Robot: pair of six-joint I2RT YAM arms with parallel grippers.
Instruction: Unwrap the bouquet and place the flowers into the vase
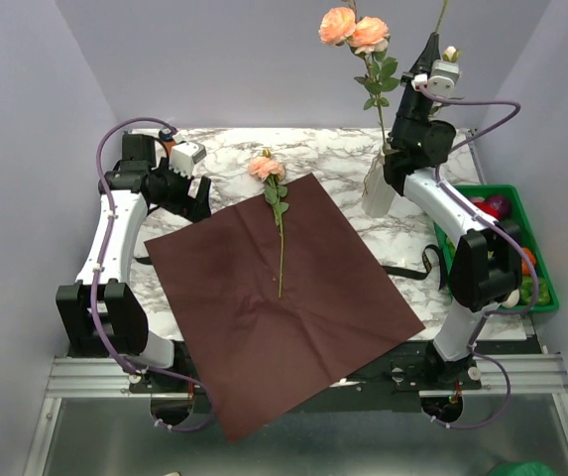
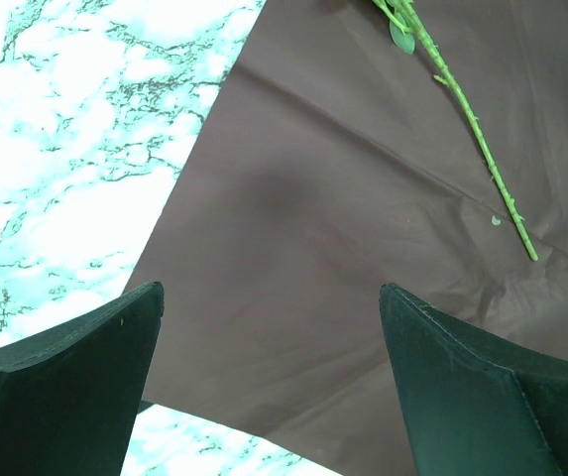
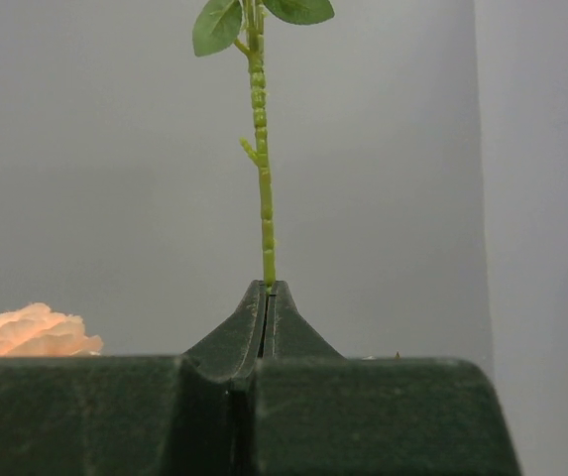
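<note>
Several rose heads (image 1: 338, 25) — one vase (image 1: 376, 188), one paper (image 1: 284, 317)

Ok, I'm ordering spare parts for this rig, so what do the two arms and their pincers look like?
The left arm and right arm have white links, black joints and black bases, with a lilac cable looping along each. The left pincer and right pincer each have two dark, matte, wedge-shaped fingers.

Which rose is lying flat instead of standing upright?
The lone rose on the dark red paper, its head toward the far edge. The other roses stand upright over the white vase by the right pincer, which grips a green stem.
</note>
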